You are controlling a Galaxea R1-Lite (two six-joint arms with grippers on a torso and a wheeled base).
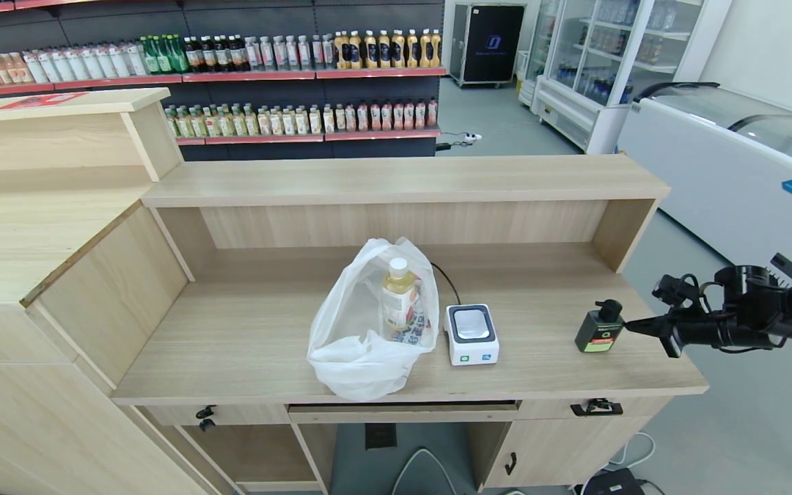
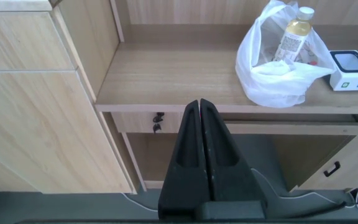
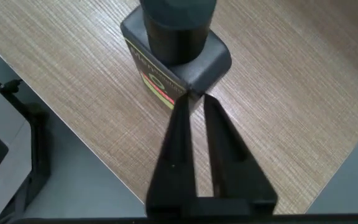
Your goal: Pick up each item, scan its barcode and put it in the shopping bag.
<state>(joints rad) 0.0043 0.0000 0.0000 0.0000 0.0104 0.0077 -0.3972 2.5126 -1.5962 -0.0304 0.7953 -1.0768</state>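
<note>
Dark squat bottle, black pump cap, green-red-yellow label, upright at the right end of the surface. Right end effector tips at its corner, fingers a slim gap apart, gripping nothing. Left end effector pressed together, before the surface front. Shopping bag holds a yellow drink bottle.

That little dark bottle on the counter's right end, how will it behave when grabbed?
The dark bottle looks rigid and square-sided, so it probably won't roll. Taller than its base, it may tip if pushed high up. Smooth sides might slip.
</note>
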